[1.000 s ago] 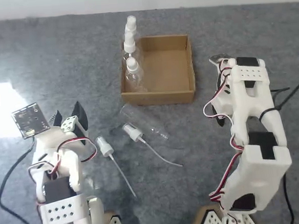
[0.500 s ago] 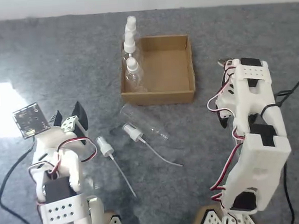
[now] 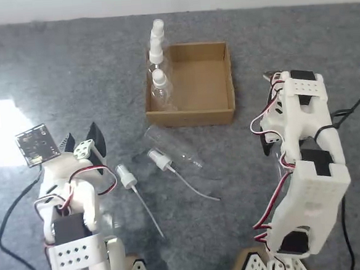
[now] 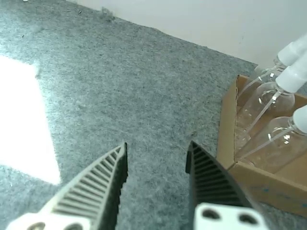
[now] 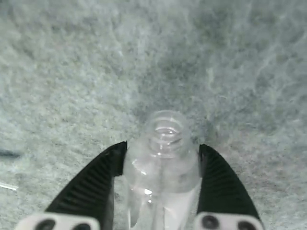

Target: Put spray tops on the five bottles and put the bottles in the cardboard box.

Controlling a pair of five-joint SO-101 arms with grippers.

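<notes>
The cardboard box (image 3: pixel 219 114) sits at the far middle of the table, and three capped bottles (image 3: pixel 159 87) stand along its left wall; they also show in the left wrist view (image 4: pixel 273 139). A bare clear bottle (image 3: pixel 173 148) lies on the felt in front of the box. Beside it are two loose spray tops (image 3: pixel 159 159) (image 3: pixel 125 174) with long tubes. My right gripper (image 5: pixel 162 147) is shut on another uncapped bottle (image 5: pixel 165 139), right of the box. My left gripper (image 4: pixel 156 153) is open over bare felt near the table's left front (image 3: pixel 81 133).
Grey felt covers the table (image 3: pixel 52 70). A bright patch of light (image 3: pixel 0 132) lies on the left. The right arm's white body (image 3: pixel 305 163) stretches along the right side, covering its held bottle from above.
The right arm shifted slightly to the right between the earliest frame and the middle one, then held still. The left arm and the loose parts stayed put.
</notes>
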